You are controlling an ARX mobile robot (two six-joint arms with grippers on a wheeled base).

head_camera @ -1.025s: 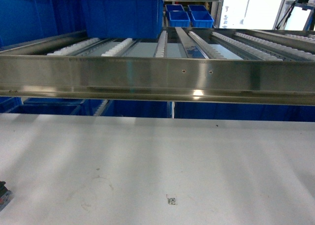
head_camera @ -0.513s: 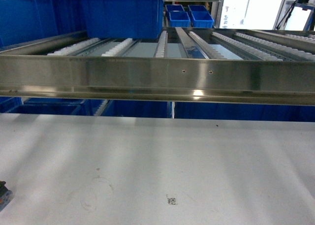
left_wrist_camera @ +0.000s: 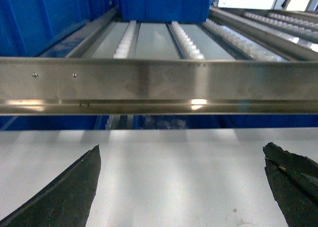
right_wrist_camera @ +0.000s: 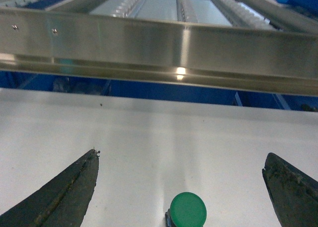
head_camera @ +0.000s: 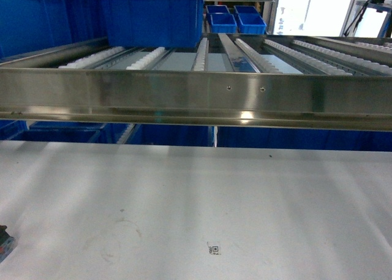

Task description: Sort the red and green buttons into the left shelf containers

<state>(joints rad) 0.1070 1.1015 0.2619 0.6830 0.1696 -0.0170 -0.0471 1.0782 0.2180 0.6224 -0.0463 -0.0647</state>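
Carefully, with my right gripper (right_wrist_camera: 181, 187) spread wide around the green button (right_wrist_camera: 188, 210), I should lower squarely, centred, before closing; my left gripper (left_wrist_camera: 181, 187) gapes empty.

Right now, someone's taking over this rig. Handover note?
Left gripper: open, empty, over the white table.
Right gripper: open, a green button on the table between its fingers, not gripped.
No red button in view.
Large blue bin sits at the back left of the roller shelf.
Done: nothing visibly sorted; bin contents are hidden.
Left: grasp the green button and drop it in a left bin.
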